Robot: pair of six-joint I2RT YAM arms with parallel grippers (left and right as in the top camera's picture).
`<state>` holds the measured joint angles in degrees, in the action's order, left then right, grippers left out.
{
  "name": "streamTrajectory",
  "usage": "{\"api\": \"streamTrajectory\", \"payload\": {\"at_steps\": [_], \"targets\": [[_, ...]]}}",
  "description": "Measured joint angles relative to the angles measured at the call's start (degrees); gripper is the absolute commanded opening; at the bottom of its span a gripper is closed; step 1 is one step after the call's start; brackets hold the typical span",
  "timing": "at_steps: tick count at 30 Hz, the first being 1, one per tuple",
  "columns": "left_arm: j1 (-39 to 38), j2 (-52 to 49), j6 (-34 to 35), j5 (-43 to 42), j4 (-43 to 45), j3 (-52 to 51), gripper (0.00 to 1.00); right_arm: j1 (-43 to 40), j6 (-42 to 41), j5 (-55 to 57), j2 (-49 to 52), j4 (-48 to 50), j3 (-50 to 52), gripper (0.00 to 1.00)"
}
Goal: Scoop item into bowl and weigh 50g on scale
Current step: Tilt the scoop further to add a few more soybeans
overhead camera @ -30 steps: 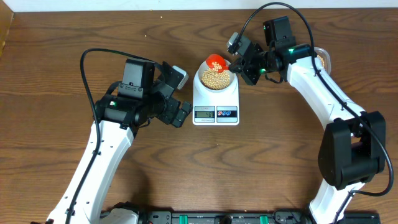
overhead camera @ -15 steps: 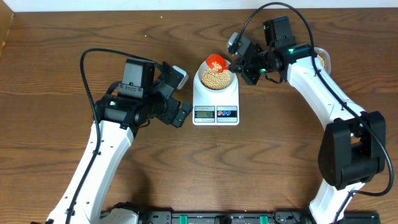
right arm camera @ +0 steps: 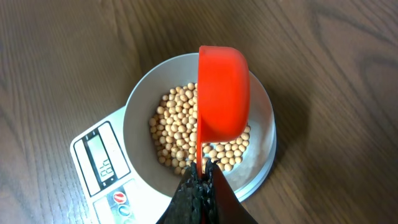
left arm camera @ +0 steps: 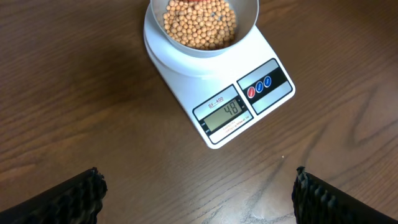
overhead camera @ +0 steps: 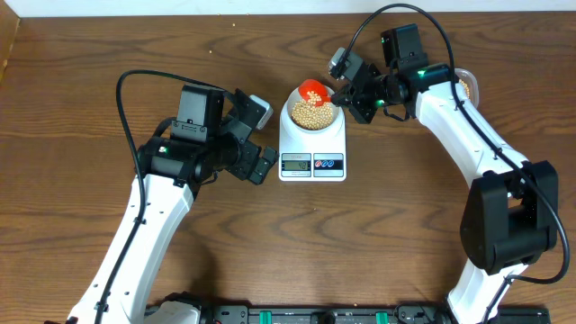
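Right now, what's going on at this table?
The right hand holds a red scoop by its handle, tipped sideways over the bowl of beans sitting on the scale. The display reads 48, just short of 50. The left hand hovers open near the scale, holding nothing.

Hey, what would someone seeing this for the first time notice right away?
The bright red scoop, pinched by its handle in the right gripper, tilts over the pale bowl of tan beans toward the back middle of the table. Beneath the bowl, the white scale shows 48 on its display, just short of 50. The left gripper hangs open to the scale's left.
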<state>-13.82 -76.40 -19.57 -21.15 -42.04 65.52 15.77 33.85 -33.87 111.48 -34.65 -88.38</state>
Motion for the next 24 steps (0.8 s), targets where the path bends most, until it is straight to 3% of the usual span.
{"api": "streamTrajectory", "payload": {"at_steps": [24], "targets": [[0.0, 0.0, 0.0, 0.0, 0.0, 0.0, 0.98, 0.02, 5.75, 0.0, 0.0, 0.48, 0.0, 0.01]]}}
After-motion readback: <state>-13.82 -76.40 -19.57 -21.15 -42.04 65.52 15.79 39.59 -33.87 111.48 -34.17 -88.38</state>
